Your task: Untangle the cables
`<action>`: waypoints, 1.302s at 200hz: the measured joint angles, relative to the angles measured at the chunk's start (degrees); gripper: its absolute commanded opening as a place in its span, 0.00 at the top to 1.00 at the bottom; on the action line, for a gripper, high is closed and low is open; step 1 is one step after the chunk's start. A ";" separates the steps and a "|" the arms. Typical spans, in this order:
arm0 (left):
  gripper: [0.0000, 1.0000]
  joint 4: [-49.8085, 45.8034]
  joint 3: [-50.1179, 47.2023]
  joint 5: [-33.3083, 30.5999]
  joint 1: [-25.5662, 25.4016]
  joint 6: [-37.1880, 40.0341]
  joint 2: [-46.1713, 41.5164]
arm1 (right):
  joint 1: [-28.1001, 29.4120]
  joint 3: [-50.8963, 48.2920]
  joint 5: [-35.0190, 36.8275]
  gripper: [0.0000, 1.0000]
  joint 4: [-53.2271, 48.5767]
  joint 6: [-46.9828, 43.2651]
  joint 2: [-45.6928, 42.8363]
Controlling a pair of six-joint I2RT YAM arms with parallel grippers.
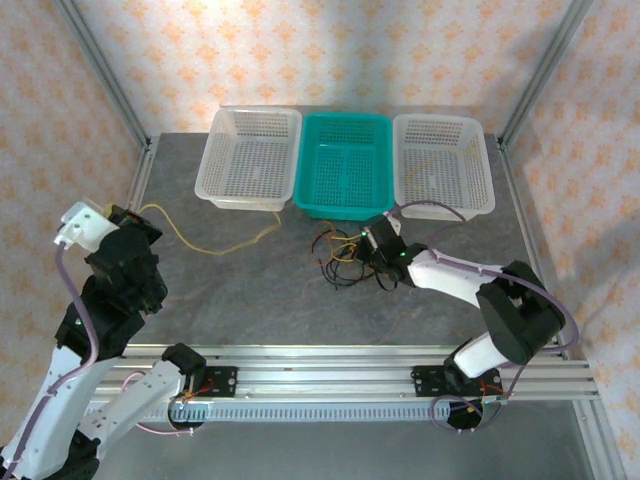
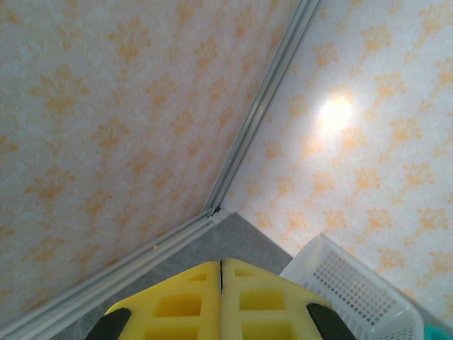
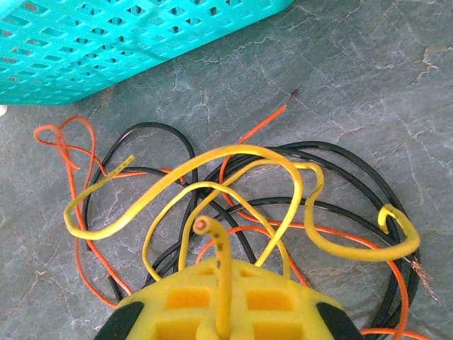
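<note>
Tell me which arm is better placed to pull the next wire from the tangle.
Right: its hand is shut on a yellow wire at the tangle; the left hand is far off.

Papered cream with orange floral motifs, walls joined by grey metal posts; beneath, grey stone-patterned desk; bright glare on far wall.
</note>
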 measured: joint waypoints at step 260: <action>1.00 11.85 20.90 34.84 0.00 10.47 34.67 | -0.79 11.69 -6.47 0.06 -7.26 -58.10 -35.80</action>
